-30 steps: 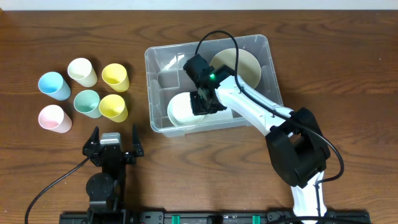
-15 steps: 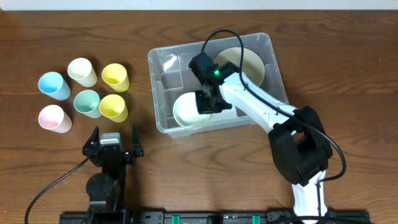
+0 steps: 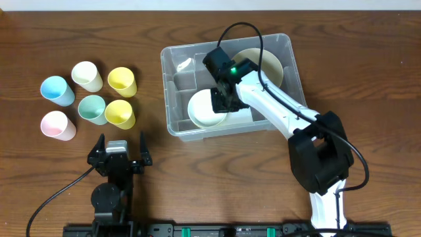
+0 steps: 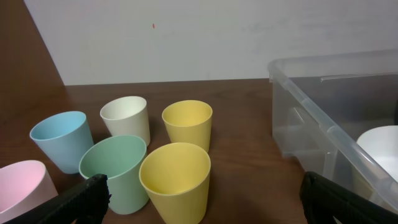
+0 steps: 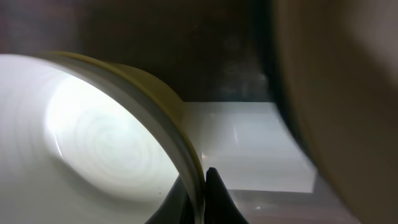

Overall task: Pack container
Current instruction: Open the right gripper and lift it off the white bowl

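Two bowls (image 3: 264, 64) in the container (image 3: 167, 92) at mid-table, white bowl (image 3: 201, 112) pinched at its rim by the right gripper (image 3: 221, 105), left gripper (image 3: 122, 141) wide and idle, six cups (image 3: 92, 108) outside, unpacked.

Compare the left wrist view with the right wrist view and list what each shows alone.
Left wrist only: six cups on the table, the open left fingers, the container's outer corner. Right wrist only: right fingers pinching the white bowl's rim. Both: that white bowl.
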